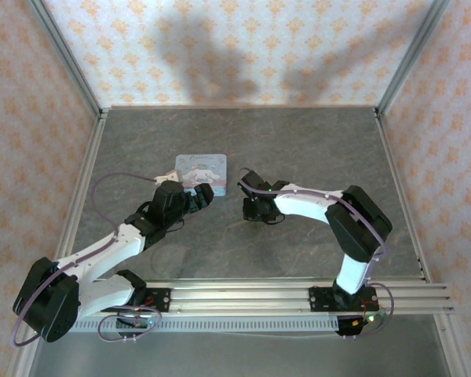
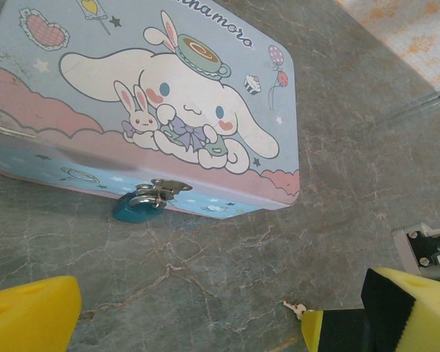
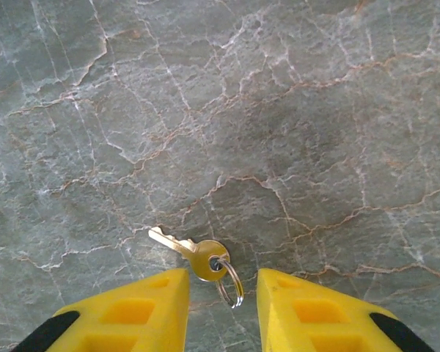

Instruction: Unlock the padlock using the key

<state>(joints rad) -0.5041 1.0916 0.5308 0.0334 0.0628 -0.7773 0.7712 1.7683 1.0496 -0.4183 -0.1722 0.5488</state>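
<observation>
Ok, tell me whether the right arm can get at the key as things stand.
Probably yes. The key lies flat on the table, its ring end in the gap between the open yellow fingers of the right arm. Nothing lies between them and it.

padlock (image 2: 136, 208): teal, hung at tin (image 2: 81, 139) clasp; key (image 3: 183, 247): yellowish, flat on table (image 3: 293, 110), ring attached

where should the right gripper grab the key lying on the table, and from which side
Grip the key by its round head, beside the ring, coming down from above. It lies flat on the table with the toothed blade pointing away, so pinching the head's edges leaves the blade free for the padlock. The right gripper has its open jaws flanking that end.
</observation>
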